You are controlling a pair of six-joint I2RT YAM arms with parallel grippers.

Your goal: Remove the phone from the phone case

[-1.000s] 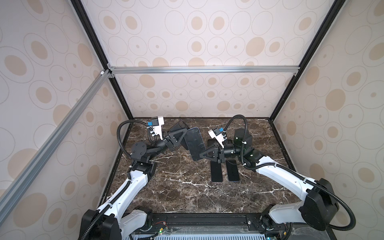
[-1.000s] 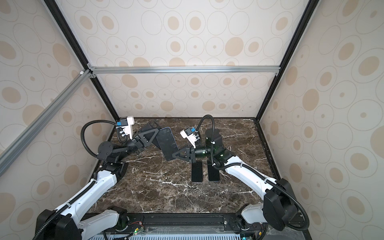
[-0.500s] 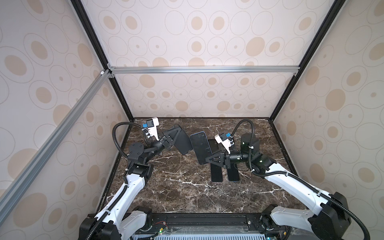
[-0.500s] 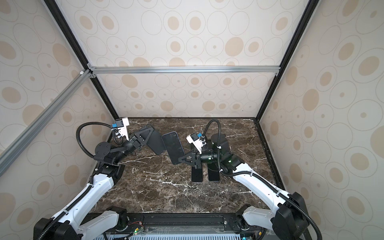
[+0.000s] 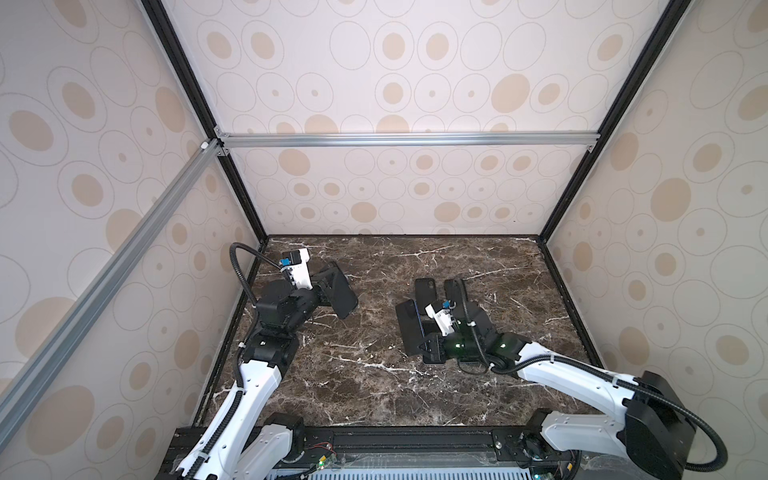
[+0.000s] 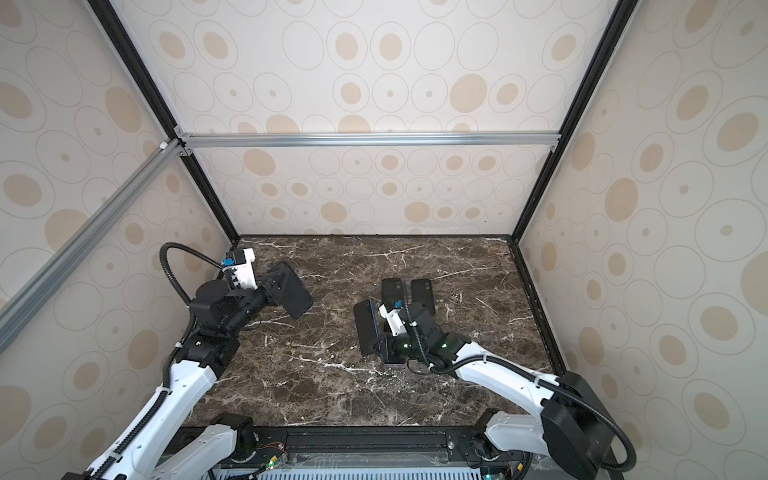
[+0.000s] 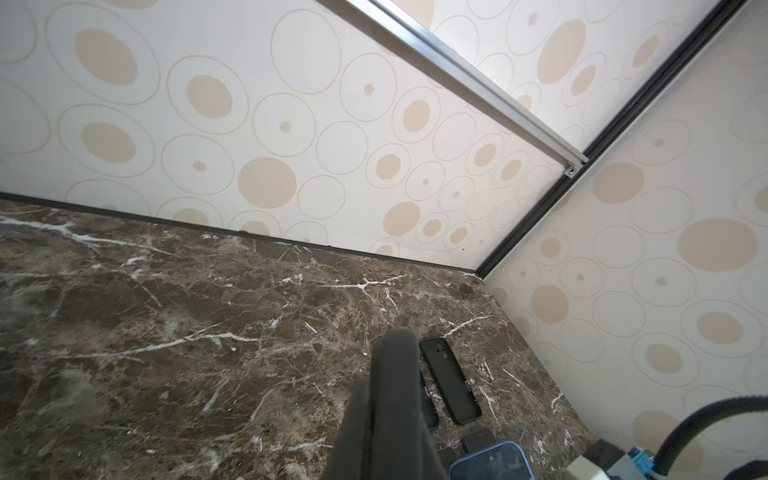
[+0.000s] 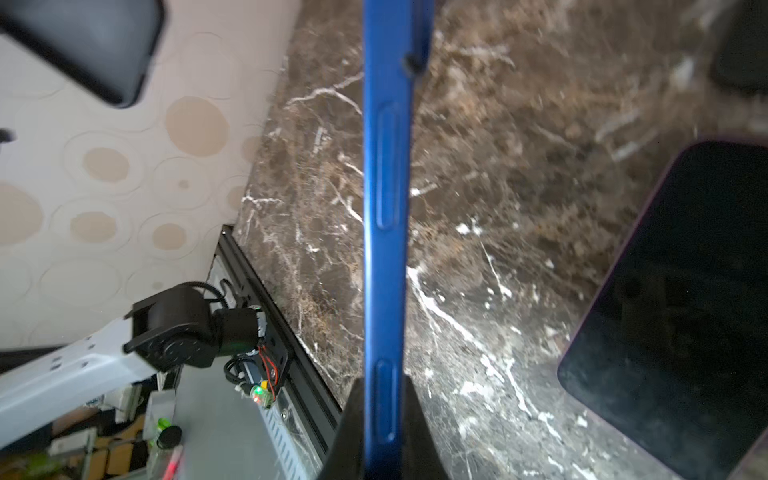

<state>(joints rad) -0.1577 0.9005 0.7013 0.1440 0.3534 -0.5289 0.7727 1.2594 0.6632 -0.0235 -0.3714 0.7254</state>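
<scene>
Well, the split looks done: L hand point(image 5: 328, 282) clamps case point(image 5: 344, 296) at 9 o'clock, R hand point(image 8: 384, 419) pinches phone point(image 5: 409, 328) over mid worktop point(image 5: 374, 395). Next: lay both down gently.

Your left arm point(image 5: 257, 374) rises from the front on the left side, bends at the elbow and turns its wrist toward the back and middle. There the left gripper point(image 5: 326, 284) has its jaws pinched tight on the phone case point(image 5: 343, 297). Your right arm point(image 5: 561, 370) stretches low from the front right toward the middle, wrist roughly level, with the right gripper point(image 5: 424, 347) clamped on the near end of the phone point(image 5: 409, 328), whose thin blue edge runs out between the fingers point(image 8: 353, 432).
</scene>
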